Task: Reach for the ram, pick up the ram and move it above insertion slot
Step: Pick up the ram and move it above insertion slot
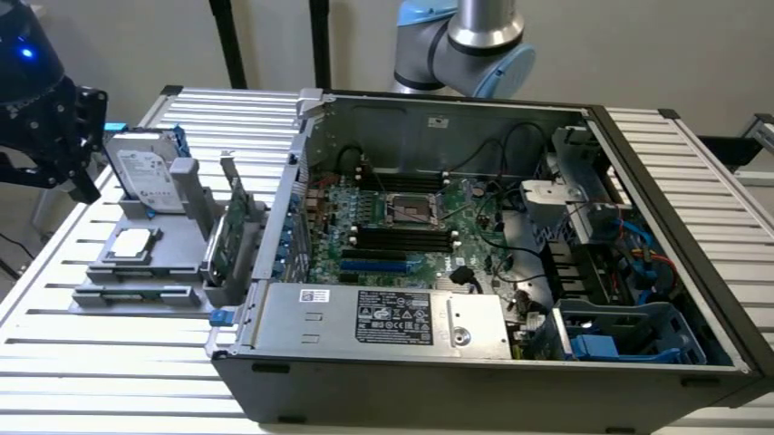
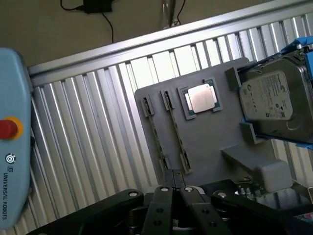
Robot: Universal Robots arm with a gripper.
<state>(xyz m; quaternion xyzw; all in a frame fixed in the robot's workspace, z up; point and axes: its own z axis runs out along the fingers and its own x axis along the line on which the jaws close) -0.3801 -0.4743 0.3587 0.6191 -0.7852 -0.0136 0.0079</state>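
The ram (image 2: 177, 132) is a thin, dark green stick standing on edge in a narrow holder of the grey fixture plate (image 2: 210, 142). A second narrow holder (image 2: 154, 131) runs parallel beside it. In the exterior view the ram (image 1: 136, 292) lies along the fixture's front, left of the open computer case (image 1: 484, 227). My gripper (image 2: 172, 174) hangs above and short of the fixture, well apart from the ram, its fingers (image 2: 163, 198) pressed together on nothing. It appears as a black mass (image 1: 67, 154) at the exterior view's far left. The motherboard's memory slots (image 1: 400, 237) sit inside the case.
On the fixture are a square silver processor chip (image 2: 202, 98), a hard drive (image 2: 271, 98) in a blue bracket and an upright green expansion card (image 1: 236, 227). A teach pendant (image 2: 12, 142) with a red button lies on the slatted aluminium table (image 2: 93, 142).
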